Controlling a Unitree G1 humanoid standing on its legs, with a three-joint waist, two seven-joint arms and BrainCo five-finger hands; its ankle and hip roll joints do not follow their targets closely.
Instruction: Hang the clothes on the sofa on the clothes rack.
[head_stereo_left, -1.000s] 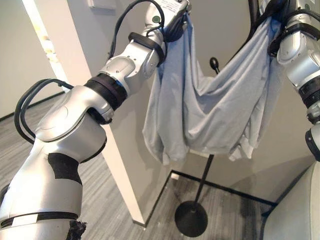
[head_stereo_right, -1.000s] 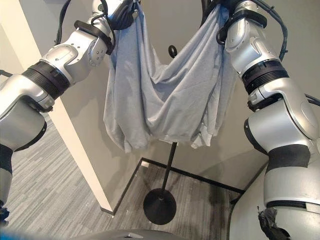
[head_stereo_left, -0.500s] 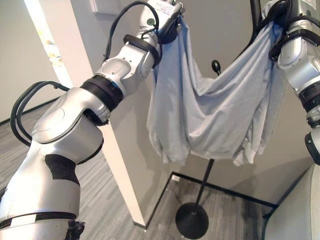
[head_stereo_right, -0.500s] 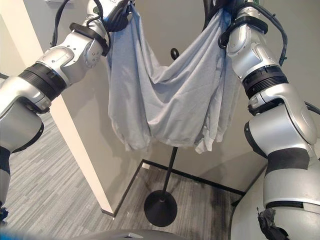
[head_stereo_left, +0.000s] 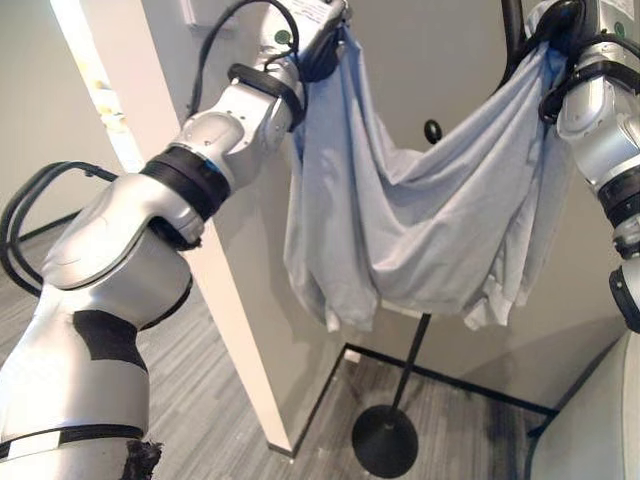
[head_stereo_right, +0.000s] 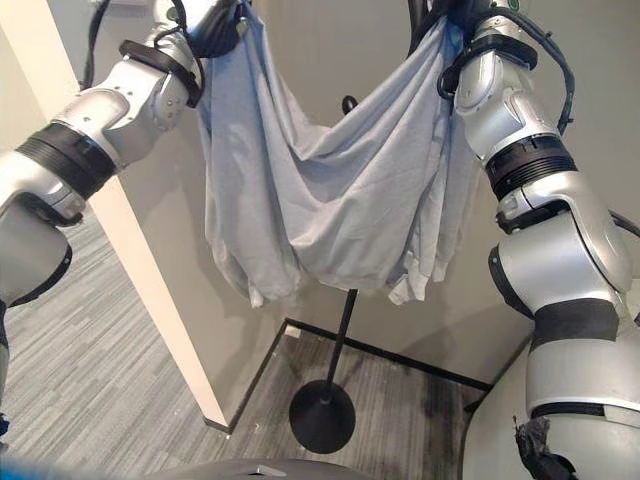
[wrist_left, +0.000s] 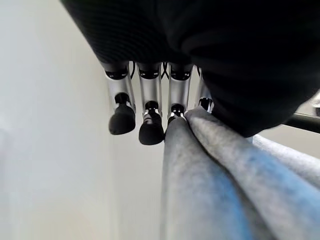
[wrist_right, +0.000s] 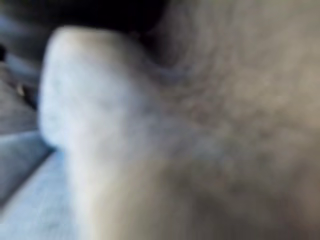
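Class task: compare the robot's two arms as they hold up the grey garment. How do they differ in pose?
The left arm reaches up slantwise from low left; the right arm rises steeply, almost upright. The left arm stands clear of the rack; the right arm's top is at the rack's pole. Both hold the garment high, so it sags between them.

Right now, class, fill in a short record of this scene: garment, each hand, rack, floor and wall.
garment: light blue-grey shirt, held up by both ends, sagging in the middle
left hand: raised, fingers pinch one end of the cloth
right hand: raised, buried in the other end, fingers hidden
clothes rack: black pole on a round base, behind the shirt
floor: grey carpet
wall: white corner, left of the shirt
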